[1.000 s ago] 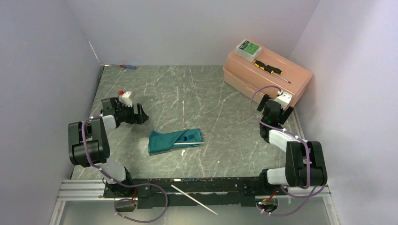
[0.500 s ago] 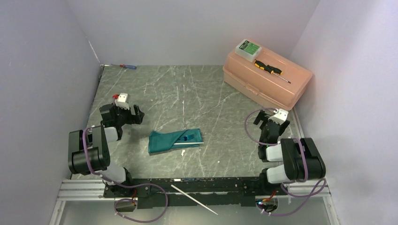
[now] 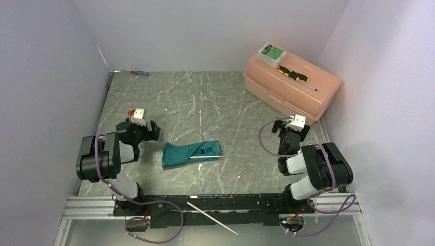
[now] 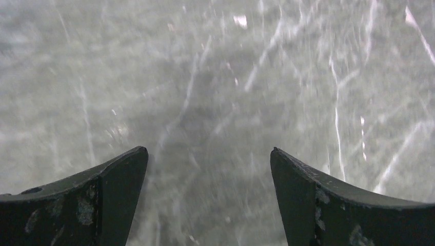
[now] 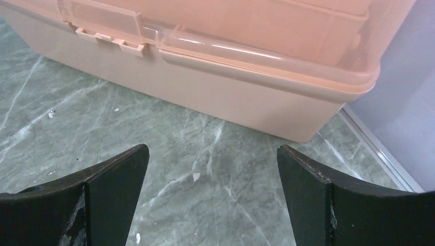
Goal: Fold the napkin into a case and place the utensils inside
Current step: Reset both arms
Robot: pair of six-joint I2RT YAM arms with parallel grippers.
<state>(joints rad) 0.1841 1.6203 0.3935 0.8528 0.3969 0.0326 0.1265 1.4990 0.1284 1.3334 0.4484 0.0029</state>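
The teal napkin [image 3: 184, 155] lies folded into a flat narrow oblong case in the middle of the table. A blue utensil [image 3: 207, 150] rests in its right end, and a thin white stick [image 3: 213, 156] shows along its near right edge. My left gripper [image 3: 145, 131] [image 4: 209, 154] hangs open over bare table to the left of the napkin, nothing between its fingers. To the right of the napkin my right gripper [image 3: 290, 128] [image 5: 213, 151] is open and empty, facing the pink box. Neither wrist view shows the napkin.
A pink toolbox [image 3: 290, 84] [image 5: 205, 77] stands at the back right, carrying a yellow-and-black screwdriver [image 3: 295, 76] and a small green-topped box [image 3: 271, 52]. A red-and-blue screwdriver [image 3: 137, 73] lies at the back left corner. A long white stick [image 3: 211, 218] lies across the front rail.
Both arms have drawn back toward their bases. The right gripper has pulled away from the toolbox, toward the near edge. The napkin and utensils have not moved.
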